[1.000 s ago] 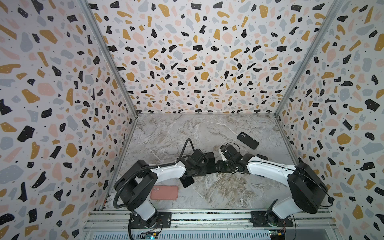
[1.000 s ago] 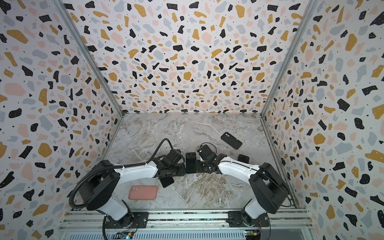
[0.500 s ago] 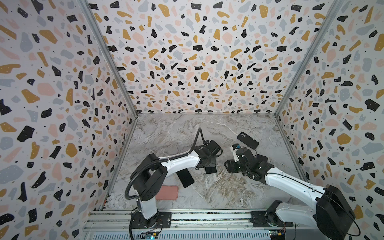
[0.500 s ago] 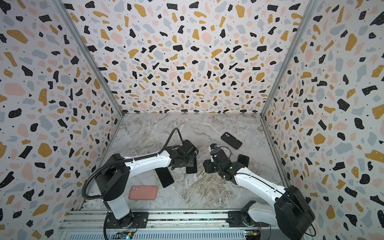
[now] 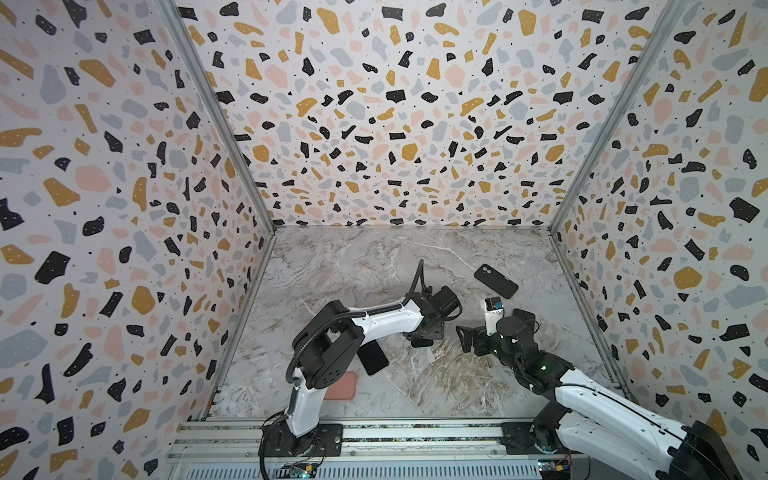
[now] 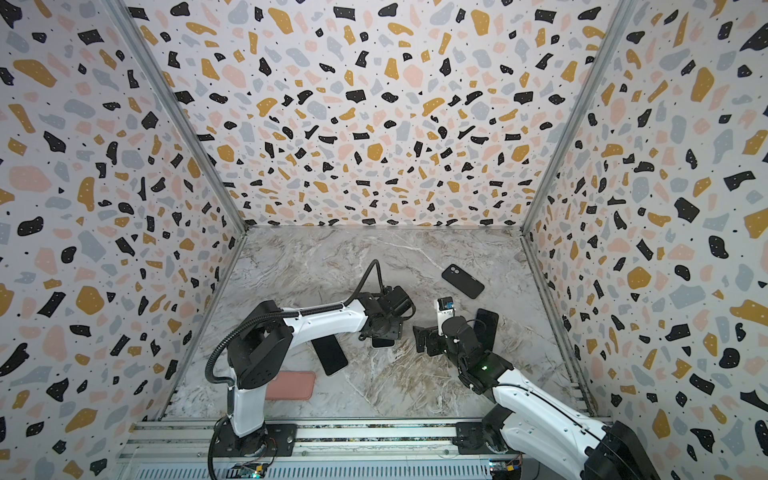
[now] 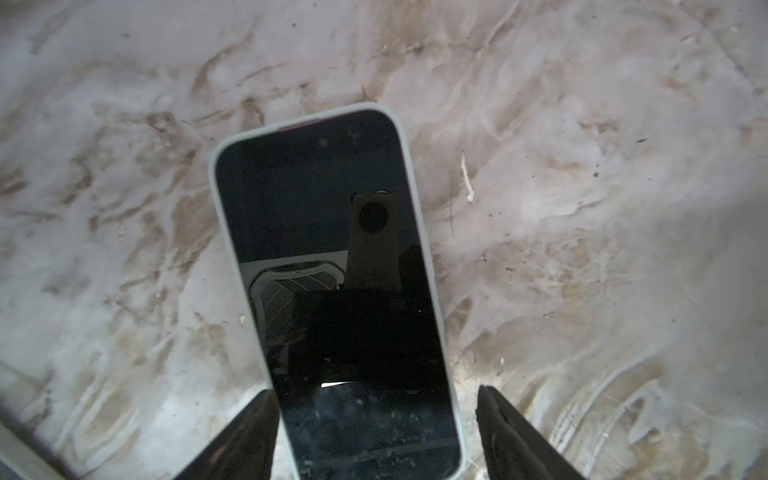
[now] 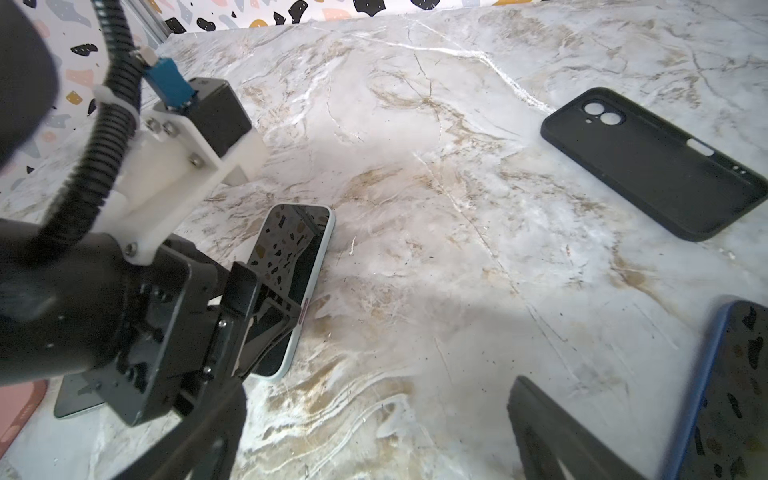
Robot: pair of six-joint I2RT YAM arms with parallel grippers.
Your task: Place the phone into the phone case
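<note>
As laid out around phone point(image 7: 332, 291): marble table point(image 5: 353, 266) underneath; right gripper point(image 8: 374, 399) near, fingers spread, empty; left gripper point(image 7: 374, 392) above, fingers spread either side, pinching nothing; black case point(image 8: 648, 162) well apart; phone itself flat, screen up, within pale phone case point(image 7: 213, 183).

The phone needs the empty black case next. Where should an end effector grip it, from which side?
Probably one long side wall of the black case, near its middle: one finger inside the cavity, one outside, coming straight down. It lies flat on the table, open side up, so only the raised rim offers a pinch.
</note>
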